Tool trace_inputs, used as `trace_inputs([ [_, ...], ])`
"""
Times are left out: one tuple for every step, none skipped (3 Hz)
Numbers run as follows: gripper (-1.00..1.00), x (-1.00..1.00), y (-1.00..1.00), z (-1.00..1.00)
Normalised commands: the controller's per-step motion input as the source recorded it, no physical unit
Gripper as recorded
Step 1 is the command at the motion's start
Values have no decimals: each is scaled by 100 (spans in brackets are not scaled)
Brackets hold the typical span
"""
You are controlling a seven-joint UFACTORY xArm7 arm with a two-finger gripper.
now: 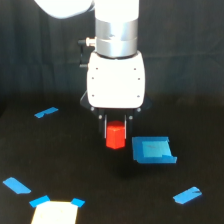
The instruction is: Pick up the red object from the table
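Gripper [116, 131] is clamped on the red object [115, 136], 1 finger down each side of the block, top of it tucked up between them under the white wrist housing. Can't say for sure whether the block is touching the counter [75, 165]; there's a faint dark patch below it that reads like a shadow, so my guess is it's just clear of the surface. Location: just beside the blue square patch [153, 150], on the patch's side toward the exterior view's left, close but not overlapping it. Step in hand, as I read it: grasp made, lift starting or about to. Next move calls for a straight vertical raise with the grip held firm, no sideways drift toward the patch, and enough height to show clear daylight under the block. Risk: the block is stubby and held only on 2 faces, so it could twist or slip if the squeeze is off-centre. Other landmarks relative to the patch: 1 blue tape strip [187, 195] below it, pale rectangle [55, 213] far off toward the lower corner. No brands, labels or readable writing anywhere on arm, block or counter.
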Motion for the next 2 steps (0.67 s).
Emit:
trace_inputs([
  [-83, -23, 15, 42],
  [-100, -22, -54, 57],
])
